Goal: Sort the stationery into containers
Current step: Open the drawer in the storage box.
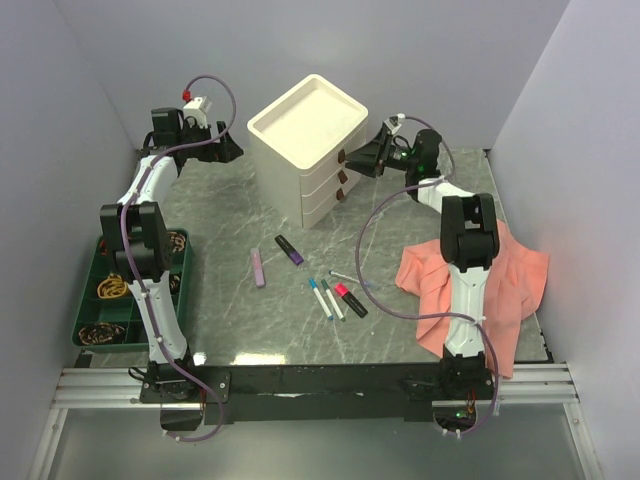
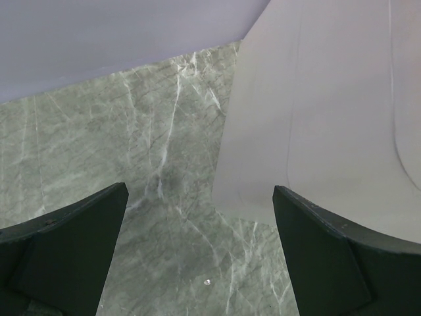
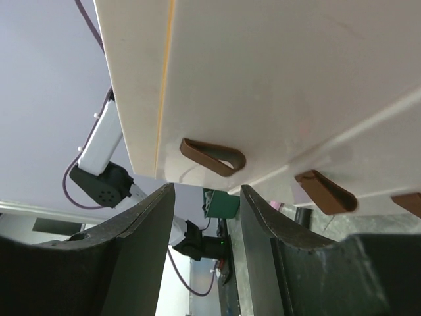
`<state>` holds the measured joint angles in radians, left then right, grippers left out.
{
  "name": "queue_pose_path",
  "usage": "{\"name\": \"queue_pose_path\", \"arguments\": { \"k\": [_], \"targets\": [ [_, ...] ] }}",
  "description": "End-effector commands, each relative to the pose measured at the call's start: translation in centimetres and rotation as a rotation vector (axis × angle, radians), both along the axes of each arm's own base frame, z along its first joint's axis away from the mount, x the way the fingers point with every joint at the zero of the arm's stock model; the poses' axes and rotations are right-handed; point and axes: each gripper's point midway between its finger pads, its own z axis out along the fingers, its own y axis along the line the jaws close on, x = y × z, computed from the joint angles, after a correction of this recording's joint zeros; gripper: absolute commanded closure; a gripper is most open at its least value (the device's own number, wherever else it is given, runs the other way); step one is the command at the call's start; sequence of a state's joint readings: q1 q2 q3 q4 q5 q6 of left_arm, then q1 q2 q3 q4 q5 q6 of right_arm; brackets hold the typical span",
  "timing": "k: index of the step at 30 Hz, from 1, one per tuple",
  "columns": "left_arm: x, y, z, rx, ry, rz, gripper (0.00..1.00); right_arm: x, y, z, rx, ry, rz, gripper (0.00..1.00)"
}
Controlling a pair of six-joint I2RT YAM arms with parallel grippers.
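The cream-white drawer box (image 1: 305, 145) stands at the back middle, its drawers pushed in. On the table in front of it lie a purple highlighter (image 1: 290, 250), a lilac highlighter (image 1: 259, 267), two blue-capped pens (image 1: 322, 297) and a red-and-black marker (image 1: 350, 299). My right gripper (image 1: 354, 160) is open at the box's front. In the right wrist view the top drawer's brown pull tab (image 3: 212, 157) sits just beyond the tips of the right gripper (image 3: 205, 197), with nothing between the fingers. My left gripper (image 1: 233, 150) hangs wide open beside the box's left wall (image 2: 316, 118), empty (image 2: 200, 197).
A green compartment tray (image 1: 85, 300) holding brownish rings sits at the left table edge beside the left arm. A salmon-pink cloth (image 1: 510, 285) is draped over the right front corner under the right arm. Grey walls close in at the back and both sides.
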<state>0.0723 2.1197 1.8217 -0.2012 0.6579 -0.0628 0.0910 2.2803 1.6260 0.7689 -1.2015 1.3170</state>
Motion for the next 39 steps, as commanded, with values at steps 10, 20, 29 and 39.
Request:
{"name": "queue_pose_path", "arguments": {
  "k": [10,20,29,39],
  "targets": [
    [-0.1,-0.3,4.4,0.018,-0.111,-0.027,0.01,1.4,1.7,0.3,-0.02,-0.065,-0.011,0.47],
    [-0.4,-0.5,4.1,0.048,-0.108,-0.024,0.01,1.4,1.9,1.3,0.004,-0.13,-0.006,0.65],
    [-0.3,-0.5,4.7,0.053,-0.122,-0.019,0.0,-1.2,0.4,3.7,0.006,-0.193,0.019,1.0],
    [0.3,0.7,5.9,-0.001,-0.144,0.012,0.0,-5.5,-4.4,6.4,-0.03,-0.208,-0.015,1.0]
  ]
}}
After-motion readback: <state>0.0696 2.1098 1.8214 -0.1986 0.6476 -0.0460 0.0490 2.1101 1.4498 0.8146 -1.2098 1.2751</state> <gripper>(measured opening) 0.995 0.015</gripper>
